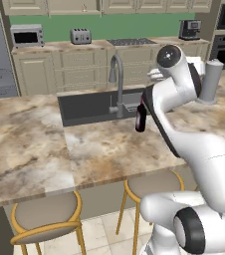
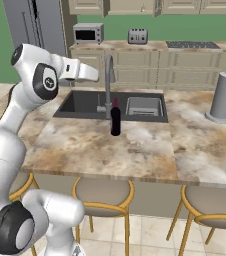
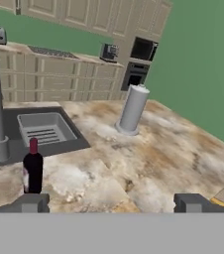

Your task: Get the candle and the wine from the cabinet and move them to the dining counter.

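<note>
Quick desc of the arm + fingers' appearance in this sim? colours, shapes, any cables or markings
The arm has glossy white, rounded tube-like links with black bands and round dark caps at the joints; one cap in the right base view carries a small pale mark. No cables visible. The gripper has two small, blocky dark grey fingers.

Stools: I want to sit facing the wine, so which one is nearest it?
The middle stool in the right base view, tucked under the counter edge straight below the wine; the others sit off to either side.
</note>
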Robot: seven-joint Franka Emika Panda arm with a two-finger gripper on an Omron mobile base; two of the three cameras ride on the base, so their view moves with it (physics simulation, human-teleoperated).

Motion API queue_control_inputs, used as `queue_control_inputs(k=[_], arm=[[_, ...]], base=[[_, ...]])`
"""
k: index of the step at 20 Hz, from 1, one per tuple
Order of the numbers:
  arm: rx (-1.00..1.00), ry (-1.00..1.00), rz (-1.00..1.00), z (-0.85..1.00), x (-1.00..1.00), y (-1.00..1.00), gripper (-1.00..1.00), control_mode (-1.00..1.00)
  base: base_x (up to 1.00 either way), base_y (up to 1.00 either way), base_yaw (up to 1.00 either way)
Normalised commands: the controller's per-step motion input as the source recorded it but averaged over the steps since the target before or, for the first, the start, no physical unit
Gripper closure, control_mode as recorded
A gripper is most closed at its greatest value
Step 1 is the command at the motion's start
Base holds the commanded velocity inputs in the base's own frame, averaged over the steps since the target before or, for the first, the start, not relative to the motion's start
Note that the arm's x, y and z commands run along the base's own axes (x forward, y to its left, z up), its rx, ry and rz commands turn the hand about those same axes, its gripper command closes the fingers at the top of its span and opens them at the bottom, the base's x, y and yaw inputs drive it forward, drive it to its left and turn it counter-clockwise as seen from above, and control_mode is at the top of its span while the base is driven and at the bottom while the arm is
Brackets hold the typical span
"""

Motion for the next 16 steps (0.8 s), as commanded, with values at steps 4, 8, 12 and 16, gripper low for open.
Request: queue_control_inputs(k=[4,8,12,16], arm=[[0.0,0.0,0.14,0.22,-0.57,0.41,-1.0,-1.0],[0.06,0.0,0.25,0.14,-0.44,0.37,-1.0,-1.0],[0.14,0.01,0.29,0.17,-0.42,0.12,-1.0,-1.0],[0.14,0.02,0.25,0.12,-0.34,0.01,-1.0,-1.0]], base=[[0.0,0.0,0.0],[0.0,0.0,0.0],[0.0,0.0,0.0],[0.0,0.0,0.0]])
